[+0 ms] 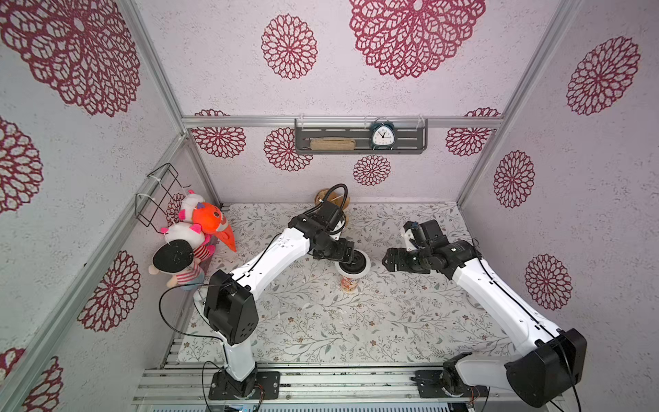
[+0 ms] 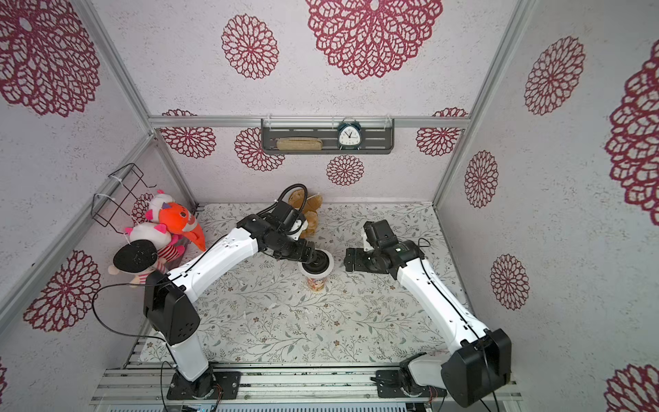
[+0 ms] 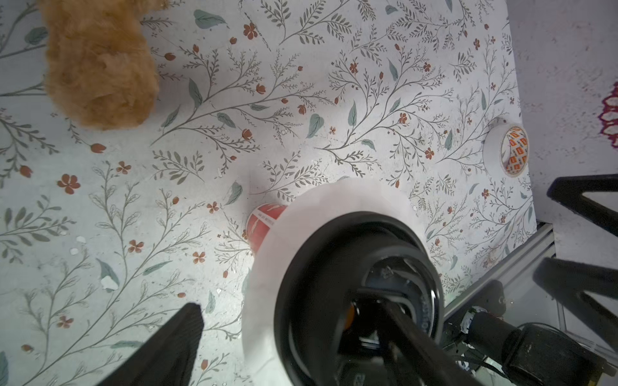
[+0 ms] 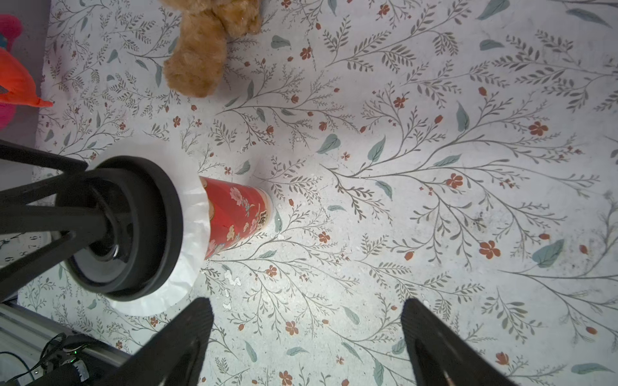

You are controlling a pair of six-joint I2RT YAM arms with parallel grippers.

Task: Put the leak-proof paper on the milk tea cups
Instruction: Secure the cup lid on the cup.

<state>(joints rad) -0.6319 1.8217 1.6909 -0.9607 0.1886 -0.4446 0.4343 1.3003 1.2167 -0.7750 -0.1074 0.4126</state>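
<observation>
Seeing leak-proof paper point(image 4: 191, 234) already draped over milk tea cup point(image 4: 234, 214) rim, mid-table, pinned under black lid point(image 4: 160, 207). Reading left gripper point(image 1: 346, 255) as wide open, with 1 finger down in lid's centre recess and 1 outside its rim; no clamp visible. Reading right gripper point(image 4: 307, 302) as wide open too, empty, just beside cup. Expect thin, floppy, near-weightless film: creases and slides easily. Pinch lightly at overhanging frilled edge only. Steady tall, tippy cup at lower wall.
</observation>
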